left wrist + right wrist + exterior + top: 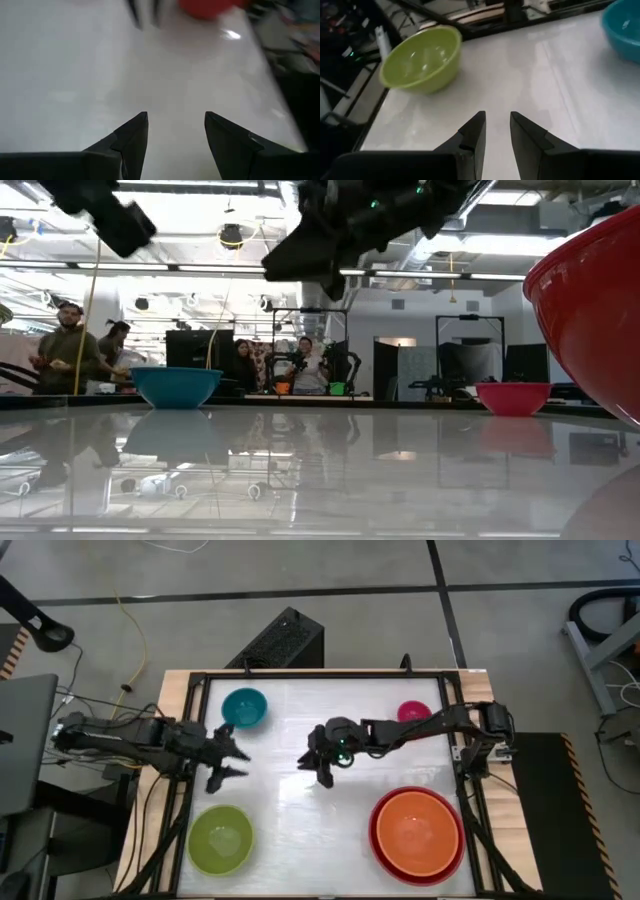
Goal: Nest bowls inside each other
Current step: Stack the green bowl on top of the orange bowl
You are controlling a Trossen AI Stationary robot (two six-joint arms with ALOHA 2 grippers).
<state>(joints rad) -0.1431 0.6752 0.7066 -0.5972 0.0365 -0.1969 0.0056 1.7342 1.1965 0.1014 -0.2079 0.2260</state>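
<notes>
The orange bowl (415, 830) sits nested in the red bowl (378, 840) at the near right. The lime green bowl (220, 838) stands on its base at the near left, and it also shows in the right wrist view (420, 57). At the far left is the teal bowl (244, 708), and at the far right the magenta bowl (413, 712). My left gripper (243, 762) hovers open above the table's left side, between the teal and green bowls. My right gripper (314, 770) hovers over the middle, pointing left between the green and teal bowls. Its fingers (475, 131) stand a little apart with nothing between them.
A black frame (190, 740) runs round the white tabletop. A black box (285, 640) stands on the floor past the far edge. Several people (300, 370) are in the room behind the table. Bare tabletop (300, 830) lies between the green and red bowls.
</notes>
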